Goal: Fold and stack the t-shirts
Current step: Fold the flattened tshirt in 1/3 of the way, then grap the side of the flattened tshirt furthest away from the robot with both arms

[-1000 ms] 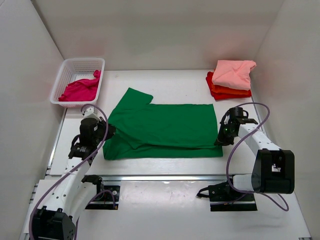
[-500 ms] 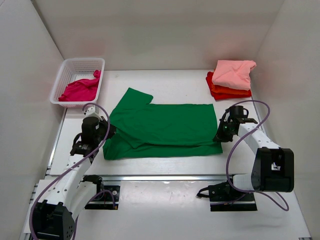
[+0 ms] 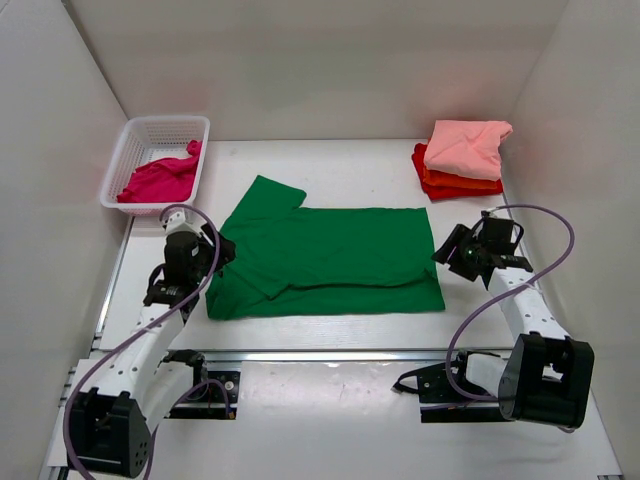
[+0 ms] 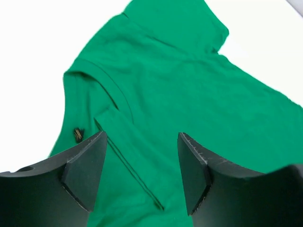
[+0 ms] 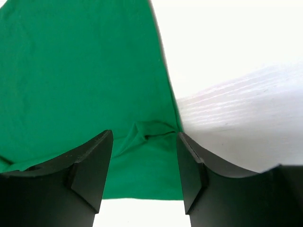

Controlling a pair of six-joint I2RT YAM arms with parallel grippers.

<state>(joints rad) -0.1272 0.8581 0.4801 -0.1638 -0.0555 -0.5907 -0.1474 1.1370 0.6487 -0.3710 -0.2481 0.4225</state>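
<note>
While the green t-shirt [image 3: 330,262] lies folded lengthwise at the middle of the table [image 3: 340,160], nothing blocks either arm. The left gripper [image 3: 218,256] hangs over its left end and the right gripper [image 3: 452,256] just off its right end, both with jaws apart, holding nothing. A second ago both were closed at the cloth; the right has since drawn back rightward. The white basket [image 3: 150,128] at the far left corner holds a magenta t-shirt [image 3: 160,180]. At the far right corner a salmon pink t-shirt [image 3: 465,145] tops the orange-red t-shirts [image 3: 458,186].
</note>
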